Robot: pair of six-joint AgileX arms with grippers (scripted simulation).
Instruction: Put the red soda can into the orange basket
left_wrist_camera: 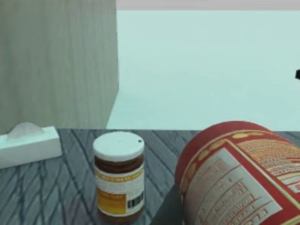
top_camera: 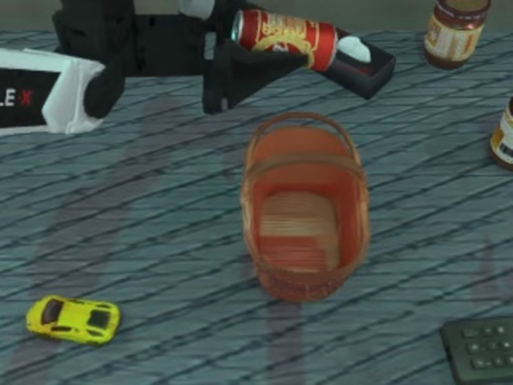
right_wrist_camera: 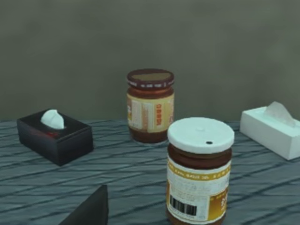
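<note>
The red soda can (top_camera: 287, 36) is held tilted, almost on its side, above the far edge of the table, with my left gripper (top_camera: 268, 54) shut on it. In the left wrist view the can (left_wrist_camera: 239, 173) fills the lower right corner beside a dark finger (left_wrist_camera: 168, 211). The orange basket (top_camera: 304, 208) stands upright in the middle of the table, nearer than the can and apart from it, with nothing on its pale slatted bottom. My right arm is out of the top view; only a dark tip of the right gripper (right_wrist_camera: 91, 211) shows in its wrist view.
A black tissue box (top_camera: 365, 68) lies just under and right of the can. A brown-lidded jar (top_camera: 455, 32) stands far right, a white-lidded jar (top_camera: 505, 136) at the right edge. A yellow toy car (top_camera: 74, 318) sits front left, a dark keypad (top_camera: 481, 349) front right. A white tissue box (left_wrist_camera: 28, 143) is also there.
</note>
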